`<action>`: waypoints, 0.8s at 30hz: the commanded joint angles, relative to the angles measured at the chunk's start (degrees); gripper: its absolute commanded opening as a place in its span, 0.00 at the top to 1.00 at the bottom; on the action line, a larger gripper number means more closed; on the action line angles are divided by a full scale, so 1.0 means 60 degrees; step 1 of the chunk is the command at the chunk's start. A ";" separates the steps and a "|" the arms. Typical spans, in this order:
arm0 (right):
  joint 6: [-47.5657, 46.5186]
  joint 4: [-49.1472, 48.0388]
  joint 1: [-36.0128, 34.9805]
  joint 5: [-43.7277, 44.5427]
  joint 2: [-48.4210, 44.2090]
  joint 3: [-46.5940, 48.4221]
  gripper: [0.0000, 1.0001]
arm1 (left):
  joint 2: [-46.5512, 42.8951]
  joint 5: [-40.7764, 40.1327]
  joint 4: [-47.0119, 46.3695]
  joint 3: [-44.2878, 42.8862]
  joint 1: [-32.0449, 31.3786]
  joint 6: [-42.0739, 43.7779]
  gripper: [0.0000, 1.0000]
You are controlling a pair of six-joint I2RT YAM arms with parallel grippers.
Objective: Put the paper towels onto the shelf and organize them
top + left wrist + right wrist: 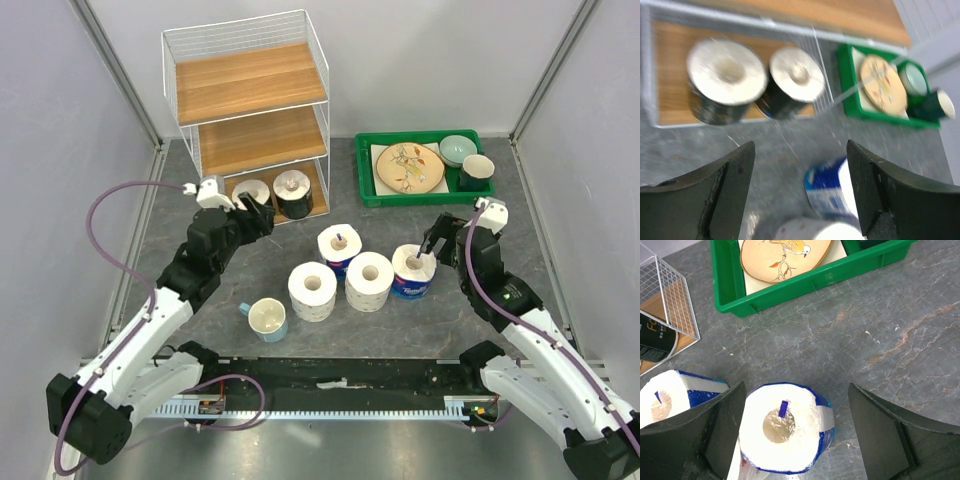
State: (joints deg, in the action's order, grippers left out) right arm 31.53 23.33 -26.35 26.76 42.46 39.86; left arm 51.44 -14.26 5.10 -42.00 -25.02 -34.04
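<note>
At the far left stands the tall three-tier shelf of white wire mesh and light-brown wooden boards [247,82]. A small dark-wrapped paper roll [250,192] and a second dark-wrapped roll [293,192] sit upright side by side on its bottom board. The left gripper [256,214] hovers just in front of them, its fingers spread wide and empty. Nearer the arms is a pale cup with a blue handle [267,318]. Next come two large white rolls with reddish speckled print [312,290] [369,280], close together on the grey table. A blue-wrapped roll [339,247] stands just behind them. Further right, the right gripper [796,385] hangs wide open above another blue-wrapped roll [785,432], both fingers over its back right edge and neither touching. That roll probably handles light and squashy, with slick film. A moderate pinch across its side wall, about mid-height, should hold it. Behind sits a green plastic tray of dishes [365,170].
</note>
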 commanded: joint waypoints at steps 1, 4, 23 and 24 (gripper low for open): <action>0.0135 0.0300 0.0041 -0.0154 -0.0235 0.0389 0.09 | 0.0681 0.1135 0.0395 0.0057 -0.1025 0.0180 0.20; 0.0209 0.0330 0.0041 -0.0212 -0.0352 0.0345 0.09 | 0.1181 0.0196 0.0103 -0.0221 -0.2182 0.0341 0.21; 0.0077 0.0550 0.0026 0.0007 -0.0499 0.0257 0.09 | 0.4917 -0.0977 -0.0323 -0.1979 -0.3843 0.0664 0.21; 0.0077 0.0550 0.0026 0.0022 -0.0514 0.0257 0.09 | 0.5106 -0.1007 -0.0309 -0.2009 -0.3843 0.0693 0.21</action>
State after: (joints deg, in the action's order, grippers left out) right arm 32.14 26.81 -26.35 25.78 39.81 39.86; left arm 79.77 -17.69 5.39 -50.98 -47.77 -32.80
